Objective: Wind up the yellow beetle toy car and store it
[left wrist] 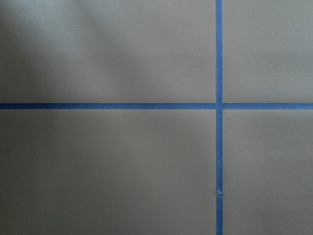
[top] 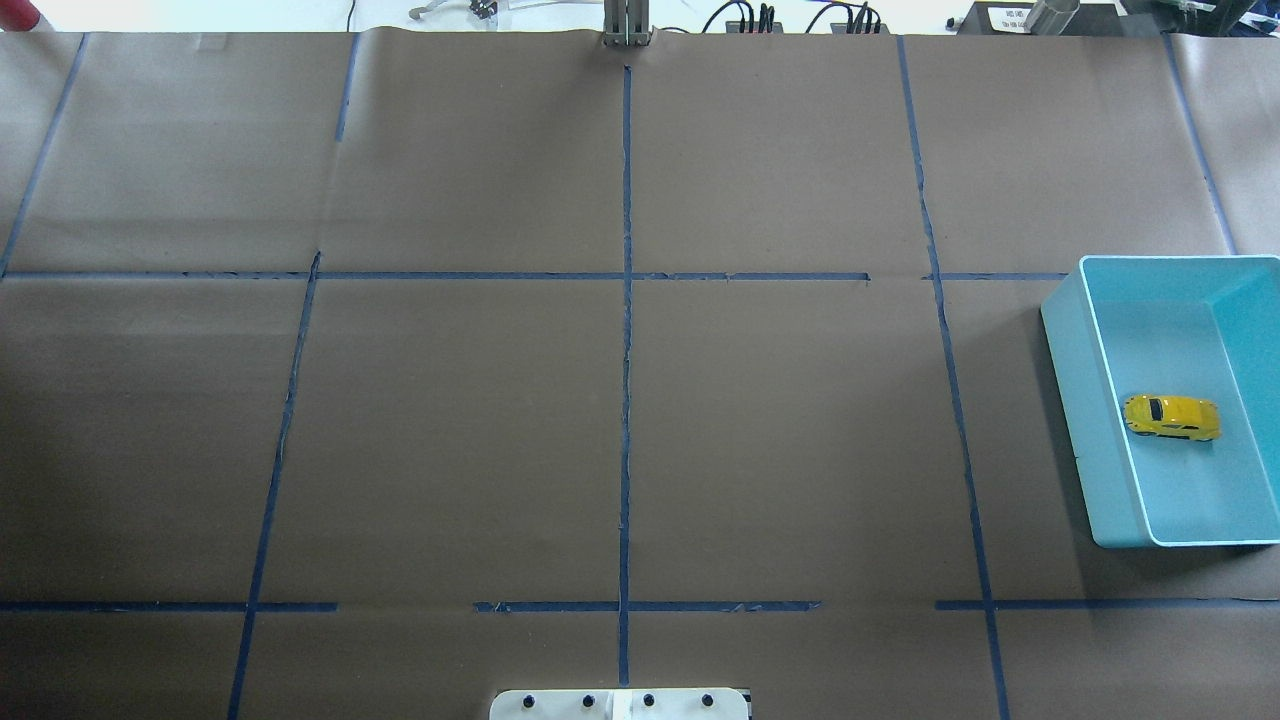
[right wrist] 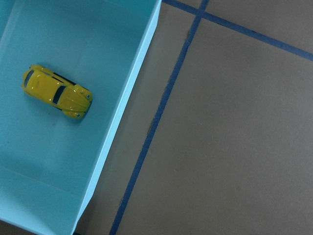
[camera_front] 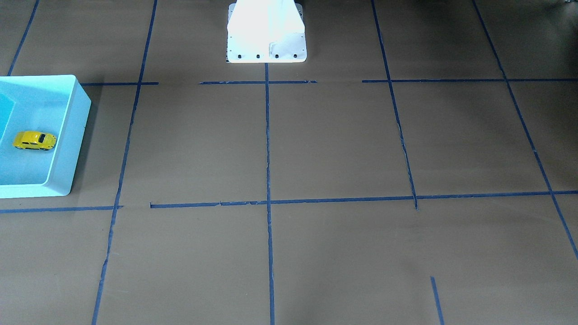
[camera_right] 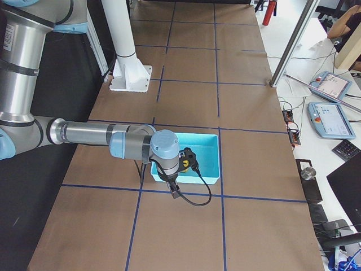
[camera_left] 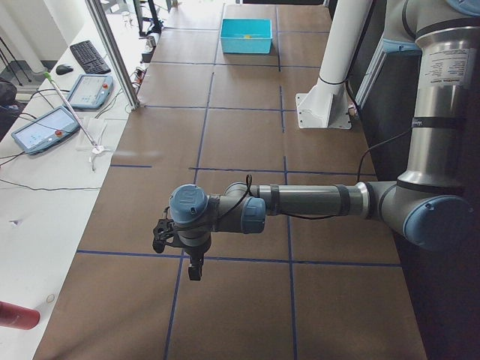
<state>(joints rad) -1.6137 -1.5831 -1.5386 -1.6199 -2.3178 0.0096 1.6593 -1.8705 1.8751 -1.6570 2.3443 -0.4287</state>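
Observation:
The yellow beetle toy car (camera_front: 34, 140) lies on its wheels inside the light blue bin (camera_front: 67, 149). It also shows in the overhead view (top: 1172, 417) and in the right wrist view (right wrist: 57, 92), on the bin floor near the bin's long wall (right wrist: 127, 98). My right gripper (camera_right: 170, 182) hangs high above the bin's edge; it shows only in the exterior right view, so I cannot tell if it is open or shut. My left gripper (camera_left: 160, 238) hovers over bare table far from the bin (camera_left: 246, 35); I cannot tell its state either.
Brown paper with blue tape lines (top: 626, 400) covers the table. The white robot base (camera_front: 266, 31) stands at the table's middle edge. Tablets and a keyboard (camera_left: 88, 56) lie on the side bench beyond the table. A metal post (camera_right: 290, 51) stands at the far edge.

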